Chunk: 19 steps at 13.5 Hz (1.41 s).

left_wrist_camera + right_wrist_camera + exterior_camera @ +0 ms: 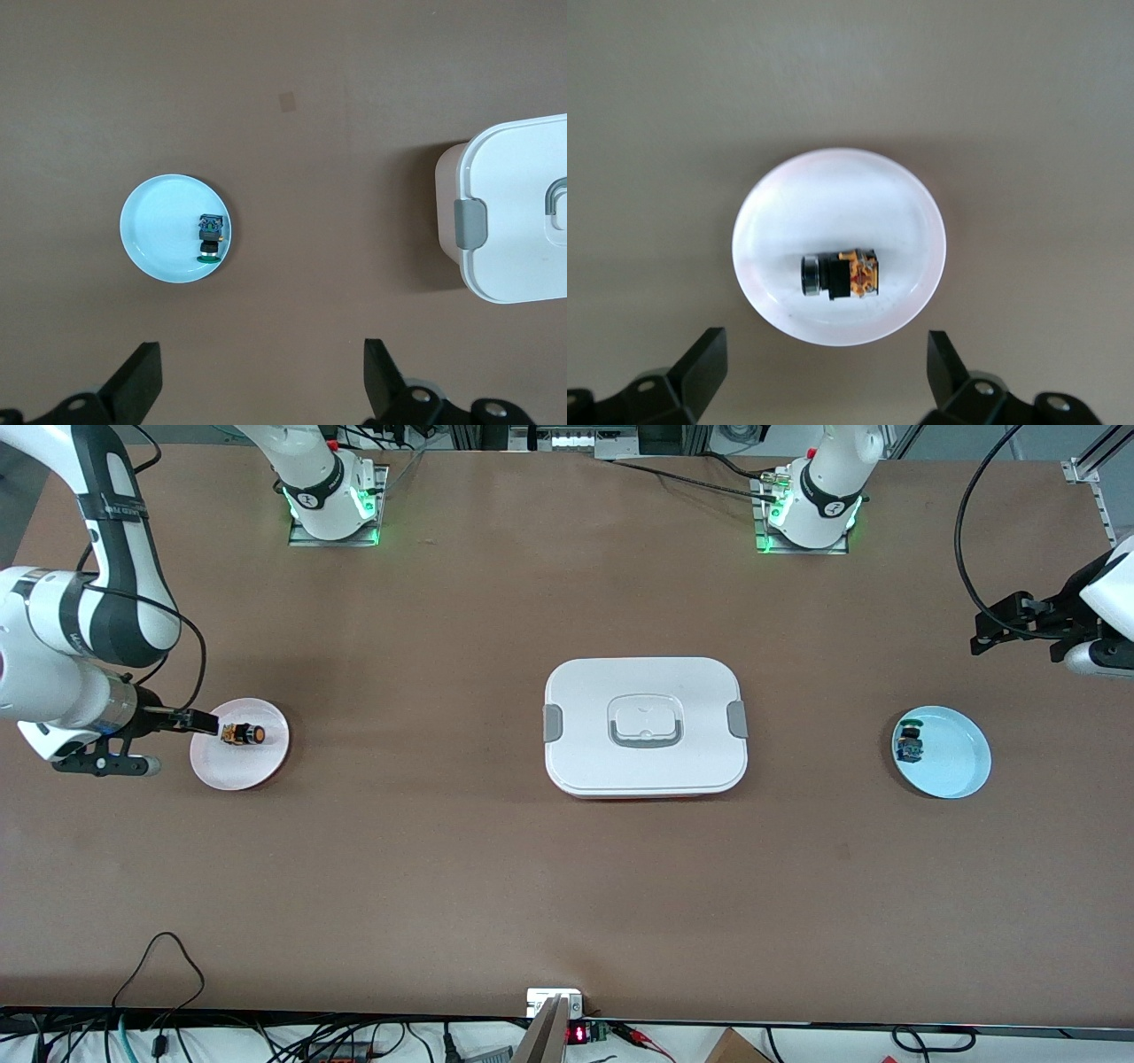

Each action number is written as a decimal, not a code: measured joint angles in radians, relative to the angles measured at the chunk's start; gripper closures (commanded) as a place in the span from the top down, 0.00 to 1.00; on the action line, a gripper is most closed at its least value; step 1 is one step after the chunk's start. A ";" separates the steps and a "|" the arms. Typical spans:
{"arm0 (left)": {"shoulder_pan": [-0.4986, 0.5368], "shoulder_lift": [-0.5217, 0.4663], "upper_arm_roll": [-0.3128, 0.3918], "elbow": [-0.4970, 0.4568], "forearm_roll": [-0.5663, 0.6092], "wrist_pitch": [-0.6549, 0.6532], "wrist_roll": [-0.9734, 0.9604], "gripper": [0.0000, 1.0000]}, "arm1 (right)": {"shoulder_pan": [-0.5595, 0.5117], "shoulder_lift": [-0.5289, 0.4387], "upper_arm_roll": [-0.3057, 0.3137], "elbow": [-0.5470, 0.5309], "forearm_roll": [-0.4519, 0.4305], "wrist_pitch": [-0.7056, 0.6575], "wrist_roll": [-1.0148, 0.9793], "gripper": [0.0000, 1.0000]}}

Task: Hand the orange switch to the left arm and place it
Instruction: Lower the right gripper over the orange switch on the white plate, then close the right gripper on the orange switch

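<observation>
The orange switch (244, 734) lies on its side on a small pink plate (257, 766) toward the right arm's end of the table. My right gripper (199, 722) hangs open and empty over that plate's edge; in the right wrist view the switch (842, 274) on the plate (833, 199) shows ahead of the open gripper (824, 372). The white lidded box (645, 726) stands mid-table. My left gripper (992, 633) is open and empty, up in the air over the table's left-arm end; in its wrist view the gripper (263, 376) holds nothing.
A small blue plate (952, 766) near the left arm's end holds a blue switch with a green cap (909, 744); both show in the left wrist view, the plate (159, 221) and the switch (211, 239), with the box's end (514, 221) beside them.
</observation>
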 measured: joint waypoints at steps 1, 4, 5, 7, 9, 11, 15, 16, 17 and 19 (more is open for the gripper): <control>0.000 0.001 0.001 0.000 0.000 0.000 0.000 1.00 | 0.000 0.002 0.000 -0.015 0.000 0.002 -0.009 1.00; 0.000 0.002 0.002 0.000 0.000 0.001 0.000 1.00 | 0.001 0.026 0.001 -0.047 0.000 0.016 -0.083 1.00; 0.000 0.003 0.002 0.000 0.000 0.001 0.000 1.00 | 0.001 0.040 0.001 -0.055 0.000 0.033 -0.096 1.00; 0.000 0.004 0.002 0.000 0.000 0.001 0.000 1.00 | 0.001 0.072 0.001 -0.067 0.000 0.088 -0.105 1.00; 0.000 0.007 0.002 0.000 0.000 0.002 0.000 1.00 | 0.001 0.103 0.001 -0.077 0.001 0.160 -0.106 1.00; 0.000 0.007 0.002 0.000 0.000 0.003 0.000 1.00 | 0.001 0.130 0.001 -0.079 0.001 0.215 -0.106 1.00; 0.000 0.009 0.002 0.000 0.000 0.004 0.000 1.00 | 0.001 0.165 0.001 -0.079 0.001 0.257 -0.106 1.00; 0.000 0.009 0.001 0.000 0.000 0.004 0.000 1.00 | 0.000 0.171 0.001 -0.081 0.001 0.259 -0.106 1.00; 0.000 0.009 0.001 0.000 0.000 0.004 0.000 1.00 | -0.001 0.175 0.001 -0.083 0.001 0.265 -0.106 1.00; 0.000 0.009 0.001 0.000 0.000 0.004 0.000 1.00 | -0.005 0.178 0.001 -0.089 0.001 0.271 -0.106 1.00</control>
